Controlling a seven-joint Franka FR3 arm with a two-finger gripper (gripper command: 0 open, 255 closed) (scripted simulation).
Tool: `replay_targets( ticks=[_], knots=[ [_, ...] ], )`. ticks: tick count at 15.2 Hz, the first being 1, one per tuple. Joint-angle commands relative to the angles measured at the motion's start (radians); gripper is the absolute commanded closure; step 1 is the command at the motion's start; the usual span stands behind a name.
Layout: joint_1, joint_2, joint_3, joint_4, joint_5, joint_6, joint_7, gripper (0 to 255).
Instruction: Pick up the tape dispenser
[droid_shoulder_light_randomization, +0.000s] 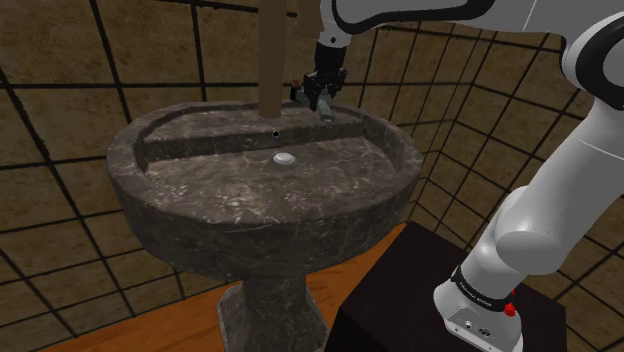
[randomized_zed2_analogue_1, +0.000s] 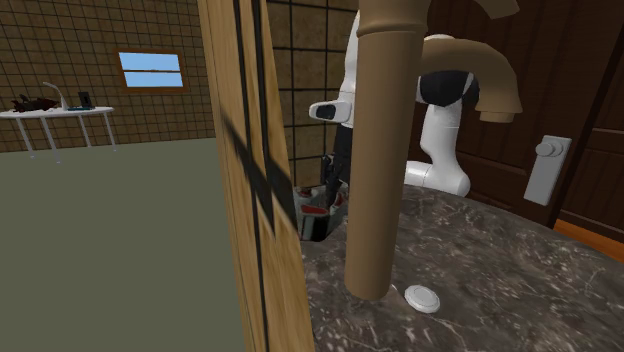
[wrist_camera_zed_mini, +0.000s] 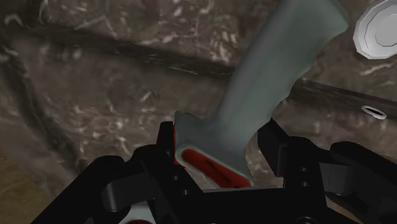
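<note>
- Jaws are open around the dispenser (wrist_camera_zed_mini: 257, 95). They stand either side of its red-and-white body, and the grey handle runs out ahead of them.
- The dispenser sits between the jaws at the back rim of the sink (droid_shoulder_light_randomization: 130, 165), just beside the brown column (droid_shoulder_light_randomization: 272, 60). It has not left the rim.
- The hold will be at one end, so most of the handle overhangs ahead of the jaws. I judge it could pivot in the grip, so squeeze firmly and start the rise slowly.
- One of the fingers (wrist_camera_zed_mini: 280, 149) seems to leave a thin sliver beside the handle, while the other lies against the body's edge. Make sure both pads bear before taking the weight.
- Lift straight up from the rim. The column stands close at one side of the jaws, and a sideways swing made low could knock the handle against it.
- Hold the wrist angle steady during the rise, because tilting would let the handle's weight lever against the pads.
- The basin drops away ahead of and below the jaws towards the white plug (droid_shoulder_light_randomization: 284, 158). A slipped dispenser would likely slide down there, so move sideways only once it is well above the rim.
</note>
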Motion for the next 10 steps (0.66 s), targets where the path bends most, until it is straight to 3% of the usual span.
replay_targets(
  ticks=[1,10],
  knots=[
    [0.001,0.004,0.001,0.034,0.0,-0.03,0.0,255],
    [0.002,0.024,0.003,0.154,-0.001,-0.13,-0.008,255]
  ],
)
